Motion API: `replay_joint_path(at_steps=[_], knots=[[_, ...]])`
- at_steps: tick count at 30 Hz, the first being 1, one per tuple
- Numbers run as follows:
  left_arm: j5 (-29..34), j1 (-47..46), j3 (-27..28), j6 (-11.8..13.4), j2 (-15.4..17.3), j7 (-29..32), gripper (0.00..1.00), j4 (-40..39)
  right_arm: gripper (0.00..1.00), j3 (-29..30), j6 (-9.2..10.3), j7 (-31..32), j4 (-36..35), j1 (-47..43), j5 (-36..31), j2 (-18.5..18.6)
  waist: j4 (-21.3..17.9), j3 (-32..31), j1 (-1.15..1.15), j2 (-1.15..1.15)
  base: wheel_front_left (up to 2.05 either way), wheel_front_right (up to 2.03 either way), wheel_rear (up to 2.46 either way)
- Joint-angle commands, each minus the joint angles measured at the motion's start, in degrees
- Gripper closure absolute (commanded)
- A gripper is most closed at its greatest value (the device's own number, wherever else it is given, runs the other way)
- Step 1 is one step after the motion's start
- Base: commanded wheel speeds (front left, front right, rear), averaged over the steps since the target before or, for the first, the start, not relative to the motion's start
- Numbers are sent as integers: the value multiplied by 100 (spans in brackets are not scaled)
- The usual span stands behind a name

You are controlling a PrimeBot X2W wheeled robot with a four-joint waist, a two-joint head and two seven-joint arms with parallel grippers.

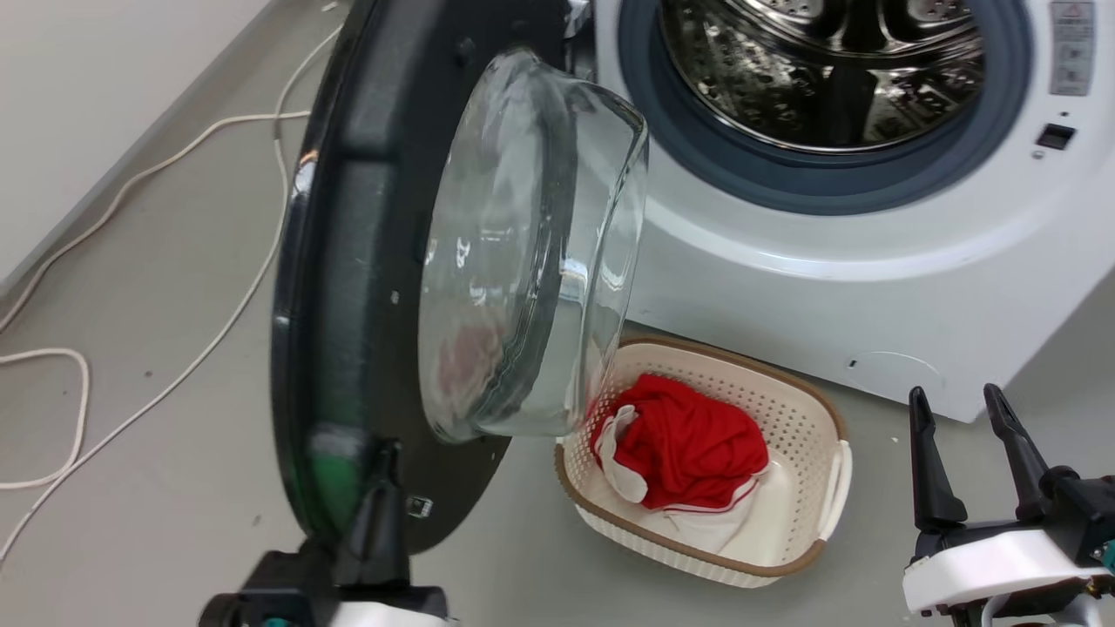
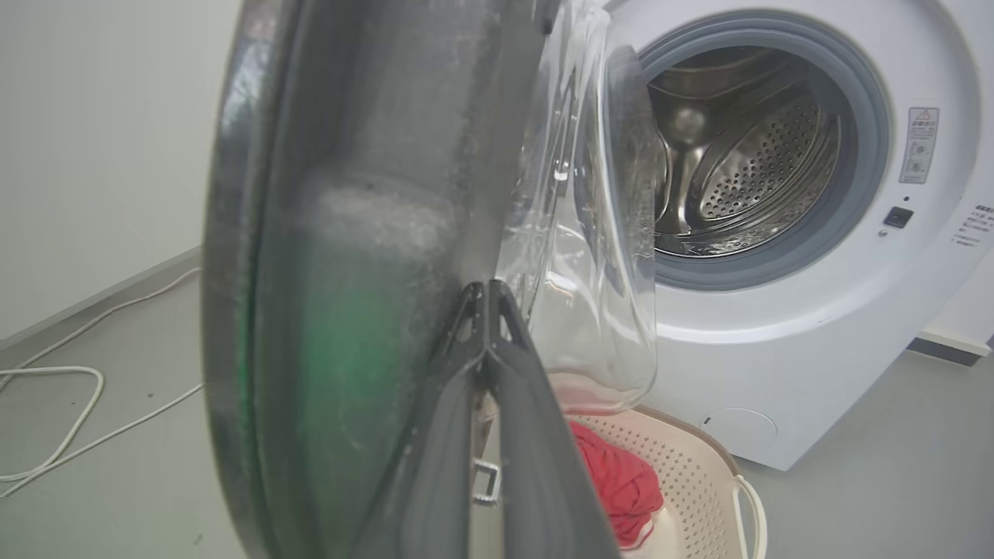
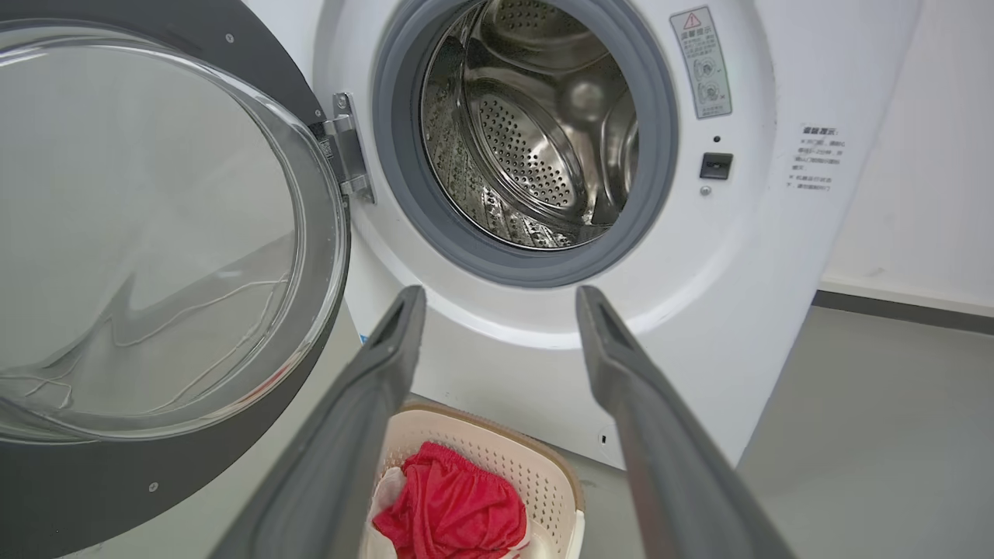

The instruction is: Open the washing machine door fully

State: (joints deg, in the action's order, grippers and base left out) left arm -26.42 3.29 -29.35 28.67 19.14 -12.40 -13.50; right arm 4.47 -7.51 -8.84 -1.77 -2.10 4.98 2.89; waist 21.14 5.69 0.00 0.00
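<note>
— The washing machine door (image 1: 366,287): where does it stand in the head view?
— Swung out from the washing machine (image 1: 827,305), nearly edge-on, at the machine's left. The left gripper (image 1: 383,461) reaches up at the door's near lower edge. The right gripper (image 1: 954,396) hovers low at the right, fingers spread, holding nothing.
— And the left wrist view?
— The left gripper (image 2: 485,286) has its tips pressed together, pinching nothing, close before the door's (image 2: 349,272) dull dark inner face and beside the bulging clear glass. Whether the tips touch the door cannot be told.
— The right wrist view?
— The right gripper (image 3: 501,295) points at the machine's white front, jaws wide apart. A sticker (image 3: 701,62) with a red warning triangle sits right of the drum mouth; its print is too small to read. The drum (image 3: 536,140) is perforated steel, ringed by a grey rubber gasket (image 3: 404,194). A metal hinge (image 3: 345,147) carries the door (image 3: 155,233) at the left. Near the machine's foot lies a cream perforated basket (image 3: 497,458) holding red cloth (image 3: 450,512).
</note>
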Motion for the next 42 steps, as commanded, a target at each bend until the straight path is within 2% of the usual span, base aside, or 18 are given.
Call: replay_joint_path(at_steps=[1,12,23,37,42], knots=[[-75,30,175,-8,93,-56,100,63,0,5,4,26,-45,66,-25,-6,164,87,0,0,0,0,0],[-609,-545,1242,-443,352,-246,100,670,0,3,4,217,-242,164,-161,-6,262,271,0,0,0,0,0],[-1110,-1463,2184,-1272,555,-285,100,1811,0,88,4,423,-507,246,-315,-6,254,620,0,0,0,0,0],[-1003,-2328,3355,-1978,810,-280,100,3289,0,73,4,491,-527,332,-318,-6,155,712,0,0,0,0,0],[-904,-2594,3495,-2179,859,-276,100,3784,0,63,4,485,-510,323,-325,-6,109,690,0,0,0,0,0]])
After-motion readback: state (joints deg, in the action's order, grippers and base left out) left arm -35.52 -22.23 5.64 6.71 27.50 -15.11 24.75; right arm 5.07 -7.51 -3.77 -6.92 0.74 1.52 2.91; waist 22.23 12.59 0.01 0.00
